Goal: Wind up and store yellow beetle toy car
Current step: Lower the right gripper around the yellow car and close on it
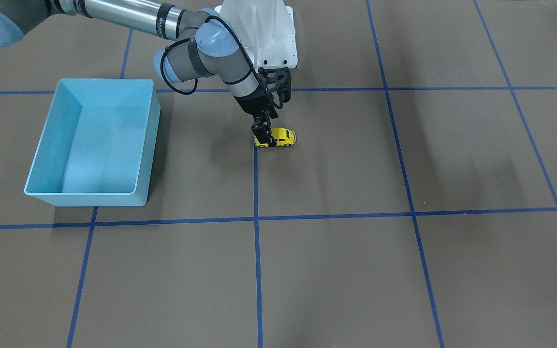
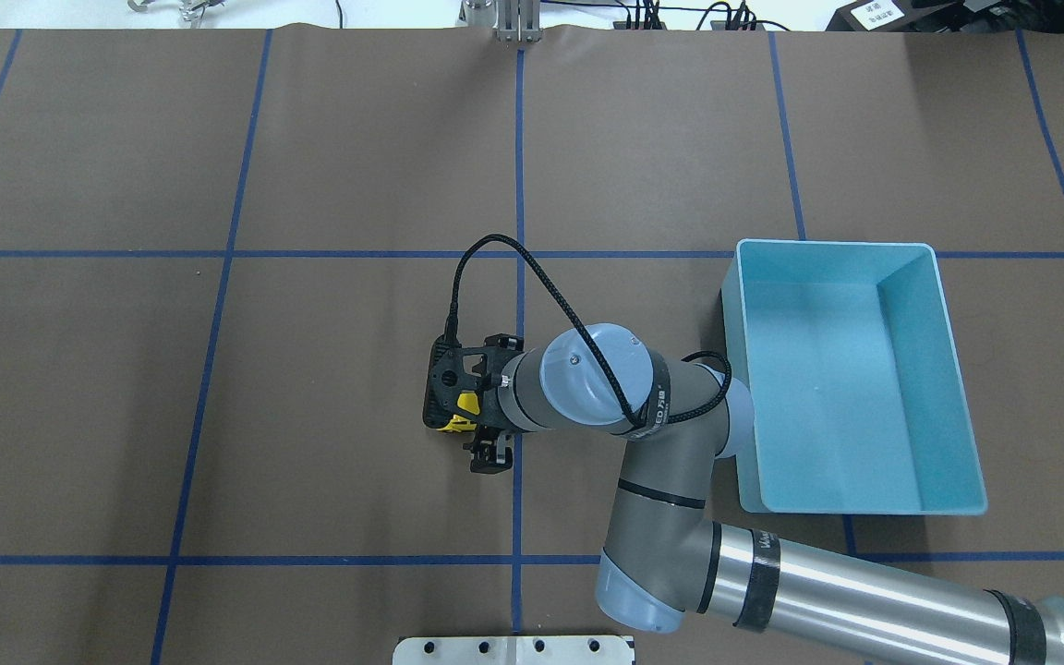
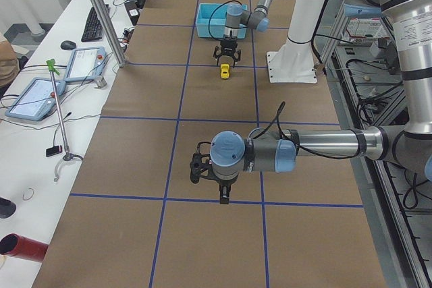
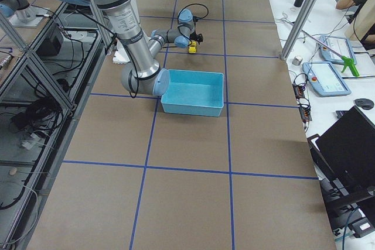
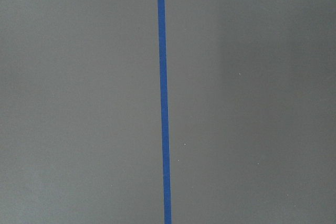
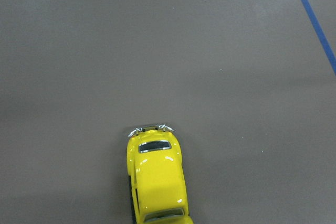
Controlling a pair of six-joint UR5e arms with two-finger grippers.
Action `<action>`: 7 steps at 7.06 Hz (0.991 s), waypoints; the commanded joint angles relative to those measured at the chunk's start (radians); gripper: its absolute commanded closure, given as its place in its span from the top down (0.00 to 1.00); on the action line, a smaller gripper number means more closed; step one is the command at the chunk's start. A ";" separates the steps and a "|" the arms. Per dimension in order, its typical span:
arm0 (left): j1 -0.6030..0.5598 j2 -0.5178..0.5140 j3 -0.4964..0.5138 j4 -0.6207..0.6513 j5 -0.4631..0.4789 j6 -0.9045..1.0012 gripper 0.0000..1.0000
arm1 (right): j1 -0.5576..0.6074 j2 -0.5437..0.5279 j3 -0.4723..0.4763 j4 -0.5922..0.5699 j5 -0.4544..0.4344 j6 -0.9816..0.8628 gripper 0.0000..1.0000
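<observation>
Right gripper [image 1: 265, 128], spread, straddles the yellow beetle toy car [image 1: 282, 137] beneath it: judged light, rigid, slippery; pinch its flanks.

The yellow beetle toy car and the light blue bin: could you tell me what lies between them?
Only bare brown table, shown in the front-facing view, separates the yellow beetle toy car from the light blue bin.

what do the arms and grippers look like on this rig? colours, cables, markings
Both alike: right arm and left arm have silver tubes, grey joints, pale-blue caps. The right gripper and left gripper are black two-finger linkages. A black braided cable loops to the right wrist. Lettering on a black band, unreadable.
</observation>
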 commanded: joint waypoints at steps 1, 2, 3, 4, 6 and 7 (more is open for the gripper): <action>0.002 -0.009 -0.005 0.000 -0.009 -0.001 1.00 | -0.003 -0.002 -0.006 0.026 -0.020 0.000 1.00; 0.002 -0.010 -0.003 0.000 -0.009 -0.001 1.00 | -0.003 0.002 -0.009 0.026 -0.022 0.000 1.00; 0.002 -0.011 -0.003 0.000 -0.009 -0.001 1.00 | -0.003 0.004 -0.016 0.027 -0.031 0.000 1.00; 0.002 -0.011 -0.003 0.002 -0.009 -0.001 1.00 | -0.005 0.004 -0.031 0.049 -0.031 0.002 1.00; 0.002 -0.011 -0.003 0.000 -0.009 -0.001 1.00 | -0.014 0.004 -0.054 0.073 -0.046 0.015 1.00; 0.002 -0.011 -0.003 0.002 -0.009 -0.001 1.00 | -0.017 0.006 -0.054 0.074 -0.045 0.060 1.00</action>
